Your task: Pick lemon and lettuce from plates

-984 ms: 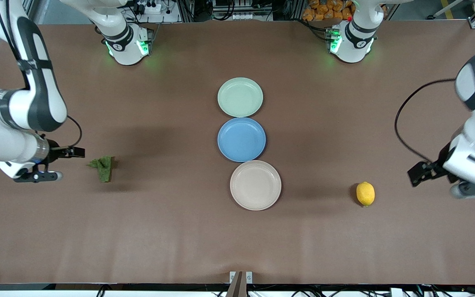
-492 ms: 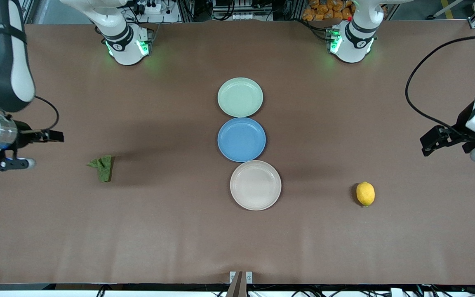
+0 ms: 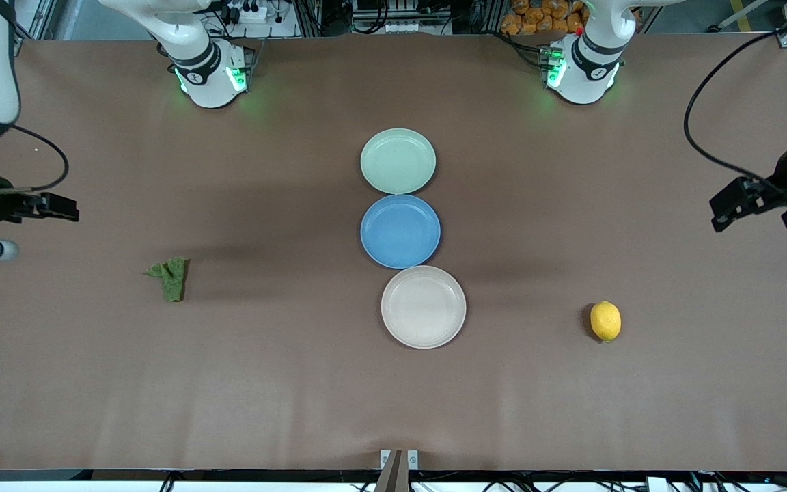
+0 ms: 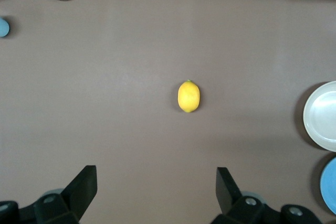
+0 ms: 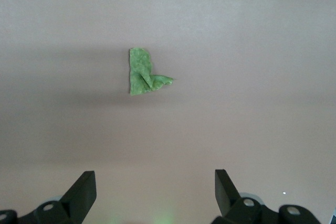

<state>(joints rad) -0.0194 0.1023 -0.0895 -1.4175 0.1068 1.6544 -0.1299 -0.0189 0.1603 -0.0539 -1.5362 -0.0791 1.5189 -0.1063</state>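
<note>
Lying bare on the table (image 3: pixel 298 396), the lemon (image 3: pixel 605 320) is seen toward the left arm's end, nearer the front camera than the beige plate (image 3: pixel 423 307) beside it; nothing stands betw. them. The lettuce (image 3: pixel 171 276) is seen toward the right arm's end, well apart from the plates. Mint plate (image 3: pixel 397 160), blue plate (image 3: pixel 400 231) & beige plate are lined up mid-table, edges touching, all empty. Left gripper (image 4: pixel 156 190) is held over the table edge w/ fingers spread wide, nothing gripped. Right gripper (image 5: pixel 155 191) is likewise held wide apart, empty, above the lettuce's end.
</note>
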